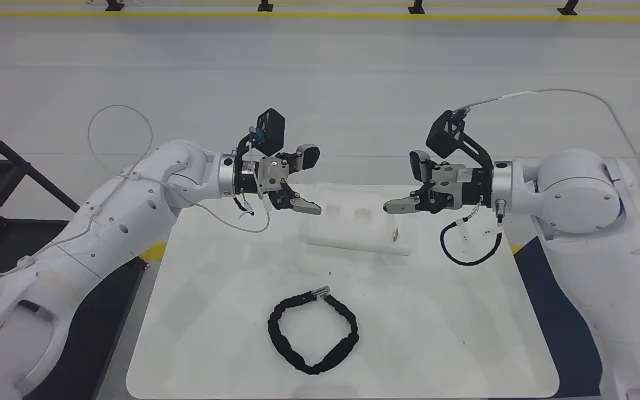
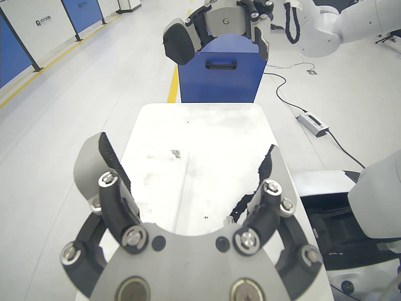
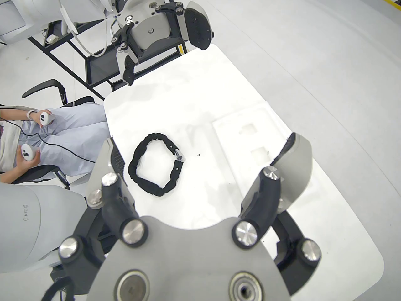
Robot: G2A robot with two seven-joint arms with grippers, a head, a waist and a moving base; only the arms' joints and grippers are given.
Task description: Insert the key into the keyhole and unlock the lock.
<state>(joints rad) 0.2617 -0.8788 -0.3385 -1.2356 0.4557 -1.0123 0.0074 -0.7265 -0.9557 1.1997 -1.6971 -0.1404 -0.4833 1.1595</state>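
Observation:
A black chain lock (image 1: 312, 335) lies in a closed loop on the white table (image 1: 450, 330) near its front, its metal lock end (image 3: 179, 157) pointing toward the back. A small silver key (image 1: 397, 236) stands in a white foam block (image 1: 360, 228) at the table's middle back; the key (image 2: 176, 153) is upright on that block. My left gripper (image 1: 312, 182) hovers open above the block's left end, nothing between its fingers (image 2: 109, 158). My right gripper (image 1: 403, 184) hovers open above the block's right end, near the key, also empty. The two grippers face each other.
The foam block (image 3: 247, 133) has two square recesses. A blue cabinet (image 2: 219, 76) stands just past the table's right end, a black rack (image 3: 94, 64) past its left end. A cable and a power brick (image 2: 313, 123) lie on the floor.

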